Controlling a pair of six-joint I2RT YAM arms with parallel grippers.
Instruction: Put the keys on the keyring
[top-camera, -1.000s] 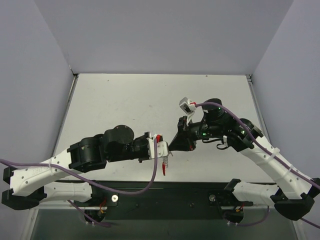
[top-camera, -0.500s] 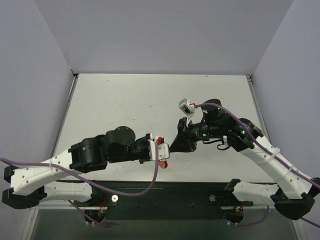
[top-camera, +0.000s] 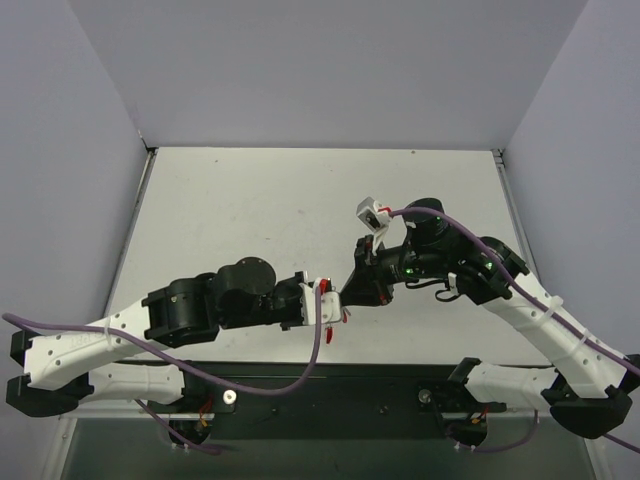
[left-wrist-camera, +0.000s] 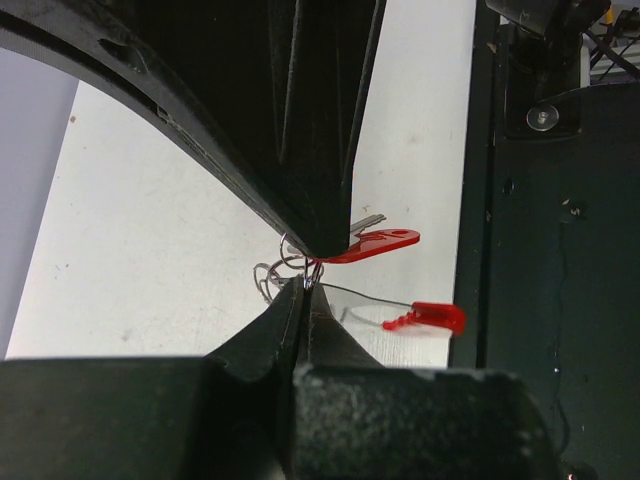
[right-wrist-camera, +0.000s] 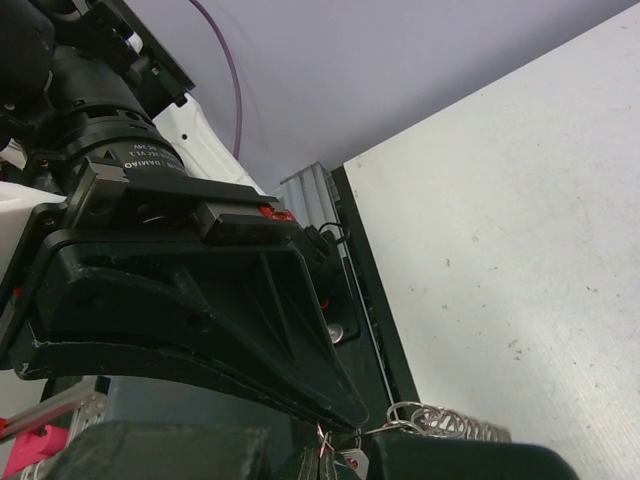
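I could not follow the keyring (left-wrist-camera: 266, 279) chain between my left jaws; right jaws covered part of the key (left-wrist-camera: 380, 242).

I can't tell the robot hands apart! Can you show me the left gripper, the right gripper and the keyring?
left gripper (left-wrist-camera: 304, 292), left wrist view, tip of its shut fingers.
right gripper (top-camera: 346, 294), top view, tip of its black wedge.
keyring (right-wrist-camera: 445, 420), right wrist view, its silvery chain loops.

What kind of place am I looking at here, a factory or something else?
Probably a lab test booth, not a factory: a bare white tabletop boxed in by plain pale grey walls, two black-and-white robot arms bolted to a black base rail, and loose purple cables.
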